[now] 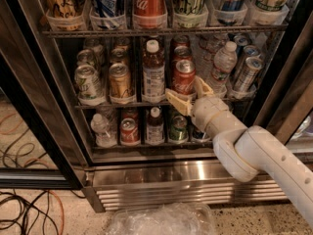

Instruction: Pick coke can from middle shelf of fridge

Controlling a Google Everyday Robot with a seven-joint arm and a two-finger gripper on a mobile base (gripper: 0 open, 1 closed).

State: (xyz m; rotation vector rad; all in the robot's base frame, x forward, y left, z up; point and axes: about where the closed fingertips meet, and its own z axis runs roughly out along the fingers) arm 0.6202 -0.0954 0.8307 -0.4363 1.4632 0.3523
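Observation:
The coke can (184, 76), short and red with a silver top, stands on the middle shelf (128, 103) of the fridge (156, 179), right of a white-capped bottle (153, 75). My gripper (185, 89) is open at the shelf's front edge. One cream finger (177, 102) reaches out below and left of the can, the other (203, 87) is at its right side. The can's lower part is hidden behind the gripper. Whether the fingers touch the can I cannot tell.
A gold-tan can (120, 80) and a green-white can (88, 82) stand left on the same shelf, a water bottle (223, 62) and tilted cans (247, 73) right. A tall Coca-Cola can (148, 1) is on the rack above. Cables (24, 214) and a plastic bag (161, 220) lie on the floor.

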